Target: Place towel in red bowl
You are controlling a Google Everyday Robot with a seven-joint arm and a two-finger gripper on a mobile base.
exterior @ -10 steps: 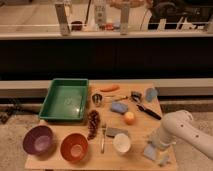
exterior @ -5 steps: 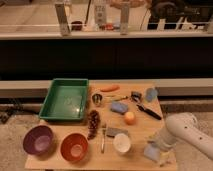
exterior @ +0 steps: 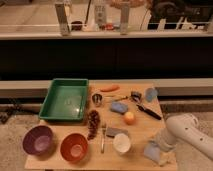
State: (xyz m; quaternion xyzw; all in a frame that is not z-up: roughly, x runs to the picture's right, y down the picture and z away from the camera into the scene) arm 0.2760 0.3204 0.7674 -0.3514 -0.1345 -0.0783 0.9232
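The red bowl (exterior: pixel 74 147) stands empty at the front left of the wooden table (exterior: pixel 137 132). A small grey folded cloth lies flat near the front middle, just behind a white cup (exterior: pixel 121 143). My gripper (exterior: pixel 154 151) hangs from the white arm (exterior: pixel 189 134) at the table's front right corner, low over the tabletop. It is to the right of the white cup and right over the blue-grey towel. It holds nothing that I can see.
A purple bowl (exterior: pixel 38 139) sits left of the red bowl, with a green tray (exterior: pixel 65 99) behind. A pinecone (exterior: pixel 93 122), fork (exterior: pixel 103 138), orange (exterior: pixel 129 118), blue pad (exterior: pixel 119 107), metal cup (exterior: pixel 97 99), carrot (exterior: pixel 110 88), blue cup (exterior: pixel 150 93) and black tool (exterior: pixel 149 111) lie about.
The arm and gripper have stayed almost still at the front right corner, with only a slight shift. No object has moved.
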